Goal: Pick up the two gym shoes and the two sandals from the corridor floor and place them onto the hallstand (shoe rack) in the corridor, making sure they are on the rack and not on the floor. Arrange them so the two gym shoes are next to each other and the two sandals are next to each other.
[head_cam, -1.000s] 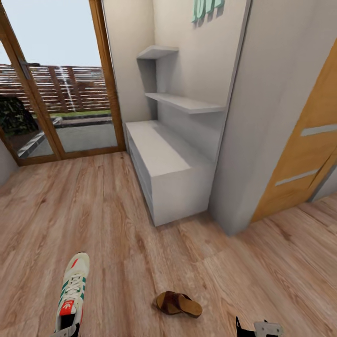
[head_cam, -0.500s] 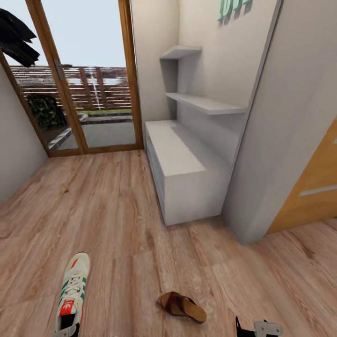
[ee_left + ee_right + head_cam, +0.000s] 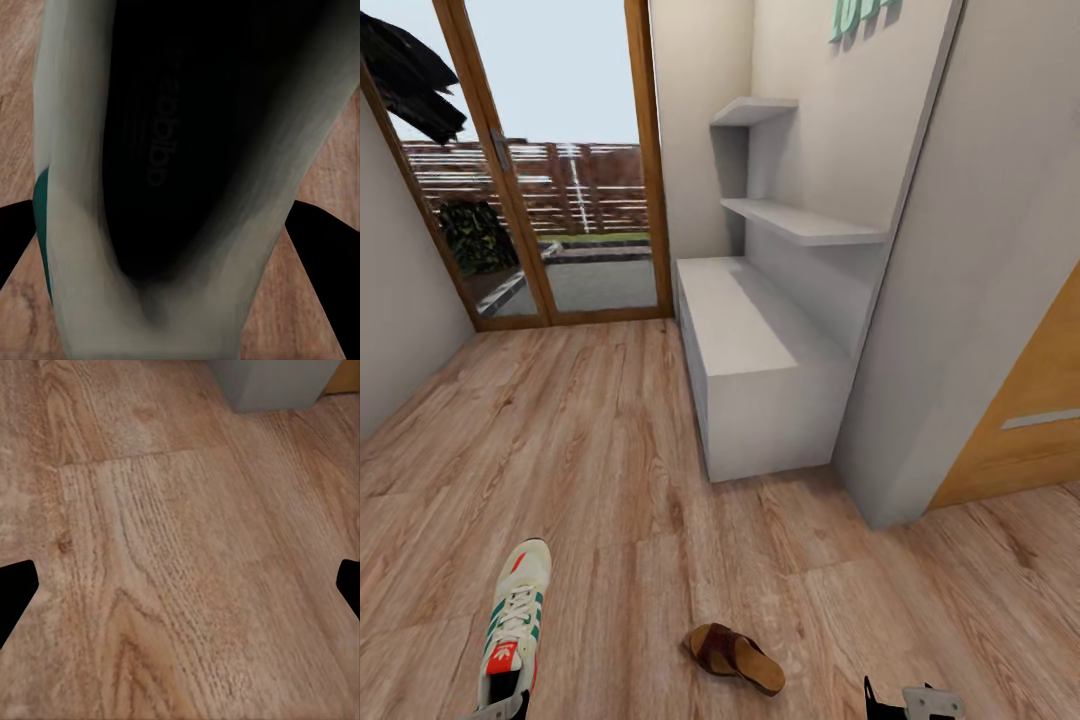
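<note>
While the left end effector [image 3: 180, 247] grips a gym shoe [image 3: 180, 150], the right end effector [image 3: 180, 585] hangs spread.

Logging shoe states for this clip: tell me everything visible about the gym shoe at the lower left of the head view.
The gym shoe is a white lace-up sneaker with green side stripes, white laces and a red-orange tongue patch. It points away from the robot, toe toward the glass door, its heel cut off by the picture's lower edge. The left wrist view looks straight into its dark opening, pale lining around it, wood floor behind. Whether it rests on the floor or is lifted cannot be told.
</note>
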Motion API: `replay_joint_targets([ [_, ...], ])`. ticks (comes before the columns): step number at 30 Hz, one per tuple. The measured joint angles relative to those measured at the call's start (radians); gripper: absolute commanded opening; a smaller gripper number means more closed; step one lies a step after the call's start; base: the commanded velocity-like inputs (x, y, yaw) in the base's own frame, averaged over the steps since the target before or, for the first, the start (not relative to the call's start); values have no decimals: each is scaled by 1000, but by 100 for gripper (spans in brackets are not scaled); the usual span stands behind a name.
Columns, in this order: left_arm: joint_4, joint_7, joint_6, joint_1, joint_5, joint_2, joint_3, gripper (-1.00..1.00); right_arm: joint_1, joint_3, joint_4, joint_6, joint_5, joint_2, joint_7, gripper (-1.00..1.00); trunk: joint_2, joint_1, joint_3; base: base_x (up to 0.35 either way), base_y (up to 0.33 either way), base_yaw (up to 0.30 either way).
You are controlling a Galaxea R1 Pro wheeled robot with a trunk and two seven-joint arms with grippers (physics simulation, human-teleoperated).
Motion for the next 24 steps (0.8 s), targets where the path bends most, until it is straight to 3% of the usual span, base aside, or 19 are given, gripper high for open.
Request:
replay_joint_targets([
  [15, 0, 0, 0, 0, 1, 0, 0, -100, 0, 1, -3, 0, -1, 1, 0, 100, 0, 0, 0, 6, -15, 0],
  [24, 0, 0, 1, 0, 1, 0, 0, -100, 0, 1, -3, -1, -3, 1, 0, 100, 0, 0, 0, 72, -190, 249],
])
